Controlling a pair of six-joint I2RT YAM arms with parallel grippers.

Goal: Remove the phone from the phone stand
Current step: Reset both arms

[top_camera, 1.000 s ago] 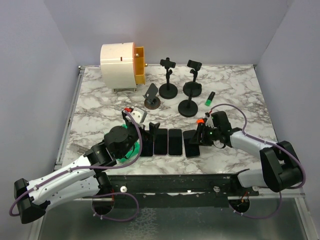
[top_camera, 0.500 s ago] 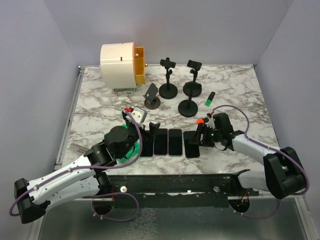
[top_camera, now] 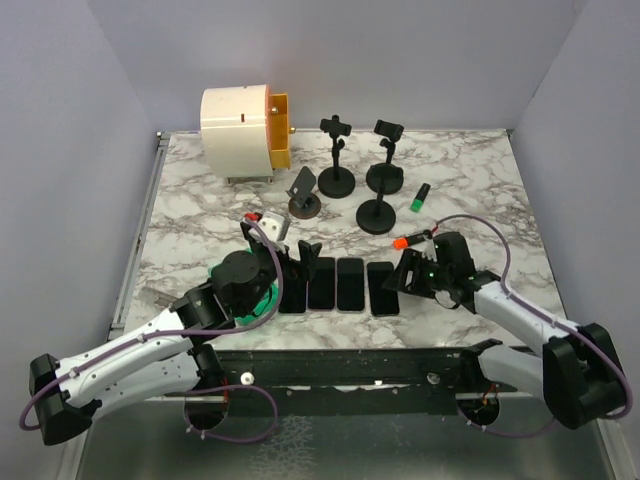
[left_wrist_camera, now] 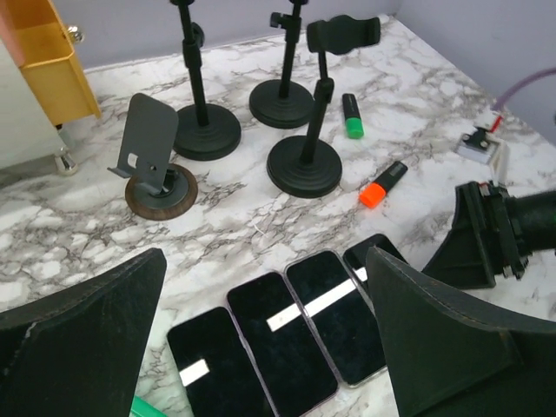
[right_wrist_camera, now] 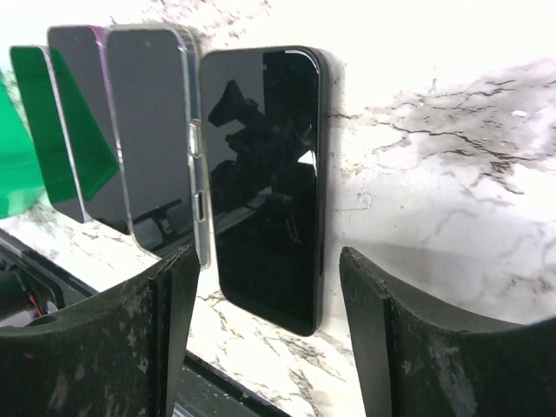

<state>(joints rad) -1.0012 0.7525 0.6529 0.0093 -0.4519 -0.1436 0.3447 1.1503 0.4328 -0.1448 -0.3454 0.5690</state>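
- Black glass up, the phone [top_camera: 381, 288] lay flat at the right end of a row of four on the marble table [top_camera: 200, 215], close to the arms; no stand held it.
- Its long axis ran near to far, parallel to the neighbouring phones [top_camera: 336, 284]; I could not tell which end was the top.
- The right gripper [right_wrist_camera: 269, 256] stood open and empty just beside the phone; a careless sweep might shove it into the row.
- The left gripper [left_wrist_camera: 265, 287] gaped wide, empty, over the row's left end; a dip could scuff screens.
- Farther off, the orange marker [top_camera: 402, 243] might roll if brushed.
- Farthest, the phone stands [top_camera: 378, 205] stood empty and looked liable to topple.
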